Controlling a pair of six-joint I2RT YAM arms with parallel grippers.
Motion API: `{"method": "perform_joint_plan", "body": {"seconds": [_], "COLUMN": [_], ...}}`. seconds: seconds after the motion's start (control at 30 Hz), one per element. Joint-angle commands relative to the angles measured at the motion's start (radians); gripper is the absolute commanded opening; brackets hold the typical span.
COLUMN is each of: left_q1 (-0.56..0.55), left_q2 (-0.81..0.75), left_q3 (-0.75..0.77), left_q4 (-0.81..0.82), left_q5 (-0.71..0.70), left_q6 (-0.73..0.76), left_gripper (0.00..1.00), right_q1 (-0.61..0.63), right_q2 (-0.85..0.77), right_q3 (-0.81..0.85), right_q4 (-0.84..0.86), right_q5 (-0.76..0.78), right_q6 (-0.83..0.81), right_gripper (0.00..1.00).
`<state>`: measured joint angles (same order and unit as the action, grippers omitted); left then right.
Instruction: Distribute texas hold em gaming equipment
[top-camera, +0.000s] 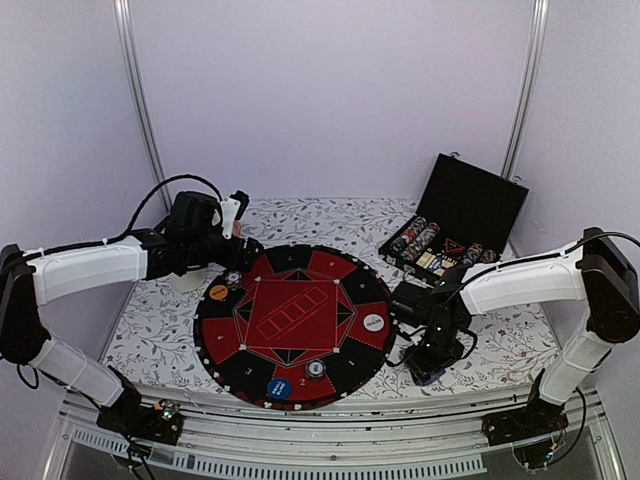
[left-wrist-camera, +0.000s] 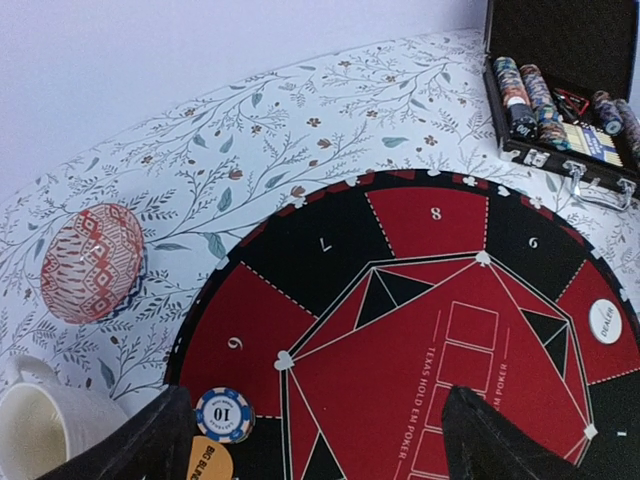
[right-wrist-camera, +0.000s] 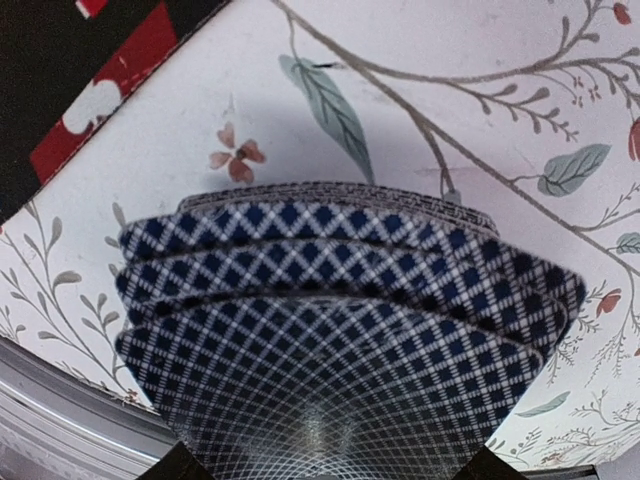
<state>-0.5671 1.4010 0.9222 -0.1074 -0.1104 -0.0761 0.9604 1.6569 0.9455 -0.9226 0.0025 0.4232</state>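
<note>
Cards (right-wrist-camera: 340, 300) were clamped by the right gripper (right-wrist-camera: 320, 468) at the mat's (top-camera: 300, 315) four o'clock, left gripper (left-wrist-camera: 315, 440) held apart; lifting was needed.

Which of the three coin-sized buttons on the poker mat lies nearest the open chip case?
The white dealer button, on the right side of the poker mat. The orange button sits at its left and the blue button at its near edge.
</note>
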Motion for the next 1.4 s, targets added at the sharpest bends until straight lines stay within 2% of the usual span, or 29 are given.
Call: {"method": "perform_joint_plan", "body": {"seconds": [0.0, 0.13, 0.23, 0.4, 0.57, 0.8, 0.93, 1.17, 1.37], "left_q1": [-0.032, -0.066, -0.086, -0.093, -0.108, -0.120, -0.126, -0.126, -0.128], "left_q2": [-0.029, -0.023, -0.017, -0.025, 0.020, 0.113, 0.158, 0.232, 0.245], "left_q3": [0.031, 0.051, 0.049, -0.026, -0.070, -0.070, -0.063, -0.057, -0.080], "left_q4": [-0.014, 0.006, 0.064, 0.272, 0.435, 0.584, 0.666, 0.658, 0.724], "left_q5": [0.057, 0.155, 0.282, 0.506, 0.645, 0.776, 0.836, 0.895, 0.921], "left_q6": [-0.036, -0.095, -0.167, -0.338, -0.463, -0.565, -0.596, -0.610, -0.628], "left_gripper": [0.87, 0.85, 0.83, 0.79, 0.82, 0.91, 0.92, 0.75, 0.75], "right_q1": [0.003, 0.002, 0.003, 0.004, 0.007, 0.028, 0.049, 0.066, 0.078], "right_q2": [-0.004, -0.049, -0.078, -0.100, -0.021, 0.047, 0.077, 0.087, 0.095], "right_q3": [0.016, 0.076, 0.154, 0.294, 0.485, 0.628, 0.655, 0.680, 0.690], "right_q4": [0.009, -0.021, -0.045, -0.034, -0.100, -0.109, -0.109, -0.088, -0.080], "right_q5": [0.054, 0.049, 0.054, 0.037, 0.052, 0.069, 0.075, 0.070, 0.086], "right_q6": [-0.040, -0.089, -0.146, -0.265, -0.377, -0.525, -0.568, -0.603, -0.617], "right_gripper": [0.50, 0.49, 0.49, 0.48, 0.47, 0.47, 0.47, 0.47, 0.47]}}
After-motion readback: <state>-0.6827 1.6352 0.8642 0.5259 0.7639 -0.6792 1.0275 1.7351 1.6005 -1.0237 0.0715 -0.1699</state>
